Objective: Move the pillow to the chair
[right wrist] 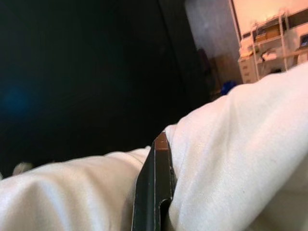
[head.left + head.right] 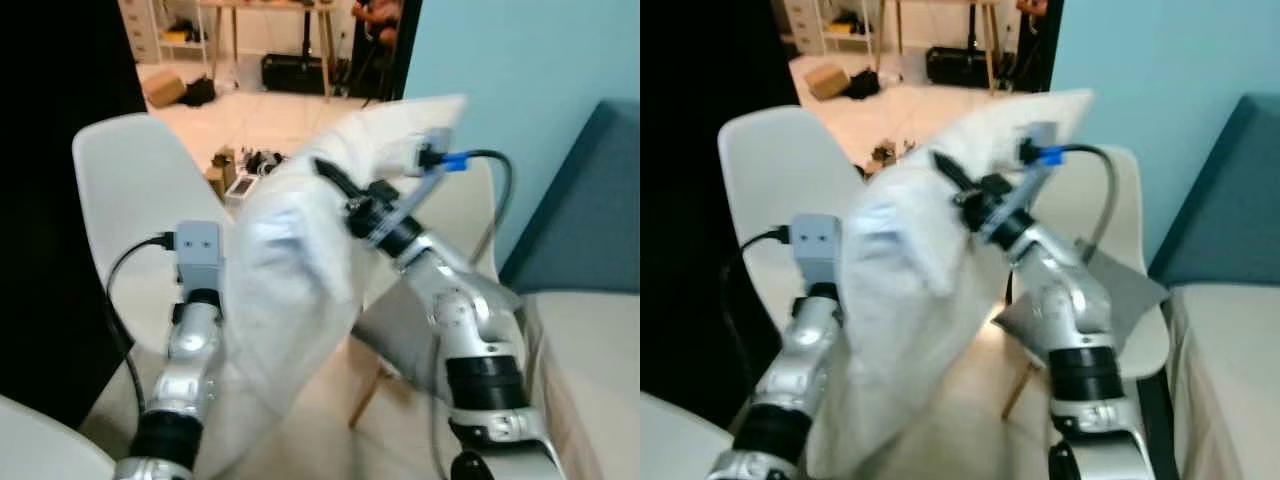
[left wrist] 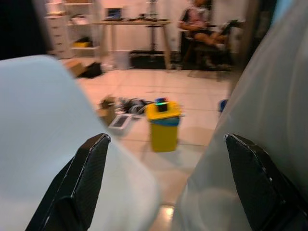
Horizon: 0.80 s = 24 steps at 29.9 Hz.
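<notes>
While the pillow (image 2: 300, 300) is held up between both arms, it hangs to the right of the white chair (image 2: 125, 190) on the left.
The pillow is judged soft, light and floppy: it is folded and creased where the right gripper (image 2: 952, 180) is clenched on its upper edge, one black finger sunk into the cloth in the right wrist view. The left gripper (image 3: 178, 187) is spread wide, one finger beside the pillow's left side and the other before the chair, nothing pinched. A thick bunched fold near a corner is judged the safest hold, since thin cloth could slip. A second chair (image 2: 1120, 330) stands behind on the right, a blue-backed sofa (image 2: 590, 350) further right.
</notes>
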Motion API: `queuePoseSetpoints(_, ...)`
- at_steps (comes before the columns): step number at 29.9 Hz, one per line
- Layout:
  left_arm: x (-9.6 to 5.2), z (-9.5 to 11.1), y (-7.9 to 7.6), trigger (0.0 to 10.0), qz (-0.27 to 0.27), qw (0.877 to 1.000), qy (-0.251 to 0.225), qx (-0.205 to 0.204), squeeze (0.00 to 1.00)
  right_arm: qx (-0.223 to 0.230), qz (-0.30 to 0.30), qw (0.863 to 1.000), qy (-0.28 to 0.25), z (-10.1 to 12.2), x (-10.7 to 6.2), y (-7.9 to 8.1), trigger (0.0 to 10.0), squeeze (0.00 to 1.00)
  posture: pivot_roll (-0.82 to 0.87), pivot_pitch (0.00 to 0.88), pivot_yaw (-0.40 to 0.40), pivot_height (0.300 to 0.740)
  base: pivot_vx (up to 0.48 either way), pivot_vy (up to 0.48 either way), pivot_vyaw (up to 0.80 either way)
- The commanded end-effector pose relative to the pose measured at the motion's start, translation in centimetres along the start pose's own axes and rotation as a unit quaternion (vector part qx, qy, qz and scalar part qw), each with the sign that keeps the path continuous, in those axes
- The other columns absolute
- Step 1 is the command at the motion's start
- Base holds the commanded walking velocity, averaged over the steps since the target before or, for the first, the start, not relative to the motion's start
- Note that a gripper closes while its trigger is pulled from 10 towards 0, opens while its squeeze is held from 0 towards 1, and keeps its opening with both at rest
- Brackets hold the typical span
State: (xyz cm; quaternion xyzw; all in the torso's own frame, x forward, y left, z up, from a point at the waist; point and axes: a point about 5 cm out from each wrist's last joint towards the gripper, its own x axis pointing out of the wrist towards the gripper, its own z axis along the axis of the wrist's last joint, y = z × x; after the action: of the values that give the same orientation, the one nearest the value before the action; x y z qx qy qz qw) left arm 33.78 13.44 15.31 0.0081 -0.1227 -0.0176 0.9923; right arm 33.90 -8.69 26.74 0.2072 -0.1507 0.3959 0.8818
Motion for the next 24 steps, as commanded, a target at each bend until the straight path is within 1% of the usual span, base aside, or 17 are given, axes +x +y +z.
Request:
queuePoseSetpoints(1, -0.5, -0.8, -0.6, 10.0, -0.023, 1.000, 0.017, 0.004, 0.00, -0.007, 0.030, 0.999, -0.034, 1.4, 0.9, 1.2, 10.0, 0.00, 0.03, 0.020, -0.011, 0.725, 0.000, 0.000, 0.00)
queuePoseSetpoints(4, -0.6, -0.6, -1.1, 10.0, -0.035, 0.999, 0.014, 0.012, 0.00, -0.005, 0.029, 0.999, -0.039, 1.4, 0.9, 1.2, 10.0, 0.00, 0.03, 0.019, -0.010, 0.725, 0.000, -0.465, 0.00)
queuePoseSetpoints(9, -0.5, -0.6, -1.0, 10.0, -0.029, 0.999, 0.012, 0.010, 0.00, -0.004, 0.035, 0.999, -0.036, 1.3, 0.9, 1.4, 10.0, 0.00, 0.03, 0.018, -0.011, 0.725, 0.000, -0.468, 0.00)
queuePoseSetpoints(11, -0.5, -0.6, -0.9, 10.0, -0.023, 1.000, 0.013, 0.009, 0.00, -0.005, 0.037, 0.999, -0.034, 1.3, 0.9, 1.4, 10.0, 0.00, 0.03, 0.018, -0.011, 0.725, 0.000, -0.262, 0.00)
queuePoseSetpoints(14, -0.3, -0.6, -0.1, 10.0, 0.008, 1.000, 0.017, 0.001, 0.00, -0.015, 0.049, 0.998, -0.026, 1.0, 0.9, 1.7, 10.0, 0.00, 0.03, 0.017, -0.010, 0.725, 0.000, 0.000, 0.00)
queuePoseSetpoints(17, -0.2, -0.5, 0.3, 10.0, 0.017, 1.000, 0.012, -0.006, 0.00, -0.027, 0.055, 0.998, -0.012, 0.5, 0.7, 1.8, 10.0, 0.00, 0.03, 0.018, -0.012, 0.725, 0.000, 0.000, 0.00)
queuePoseSetpoints(24, -0.2, -0.5, 0.4, 10.0, 0.020, 1.000, 0.012, -0.002, 0.00, -0.044, 0.069, 0.997, 0.011, -0.2, 0.5, 2.1, 10.0, 0.00, 0.03, 0.019, -0.011, 0.725, 0.000, 0.000, 0.80)
